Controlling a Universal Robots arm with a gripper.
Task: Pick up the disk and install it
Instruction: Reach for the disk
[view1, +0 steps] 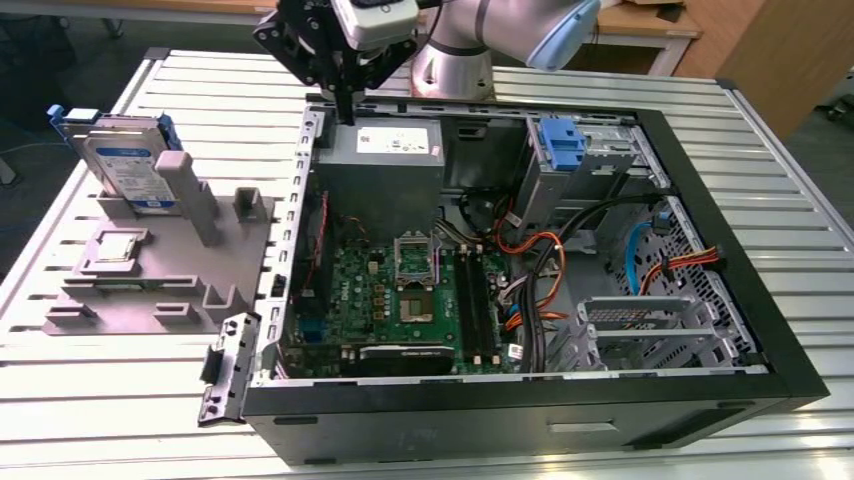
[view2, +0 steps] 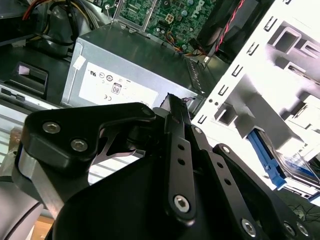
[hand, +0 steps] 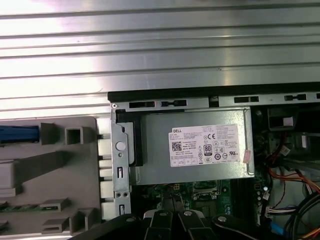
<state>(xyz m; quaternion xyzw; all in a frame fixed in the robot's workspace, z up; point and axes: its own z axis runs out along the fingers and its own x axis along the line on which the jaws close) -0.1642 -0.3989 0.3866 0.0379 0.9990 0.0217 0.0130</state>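
Black links of the tool (view2: 174, 104) crowd the foreground in the second wrist view. From here I read its fingers as clenched together with nothing between them. On the exterior view the tool hangs over the far corner of the open computer case (view1: 534, 405). Its tip is just above the grey power supply (view1: 387, 150), which sits inside that corner.

The disk (view1: 124, 165) is outside the case and well apart from the tool. It stands upright on edge in a slot of the grey fixture (view1: 160, 275). That fixture lies on the slatted bench (view1: 107, 400), just beside the case wall on the exterior view's left. The disk's white-and-blue label is turned toward the exterior camera, and its blue carrier frame shows along the top edge.

Inside the case, at the far wall, a bare blue bracket (view1: 562, 145) sits in the drive cage, on the other side of the power supply from the disk.
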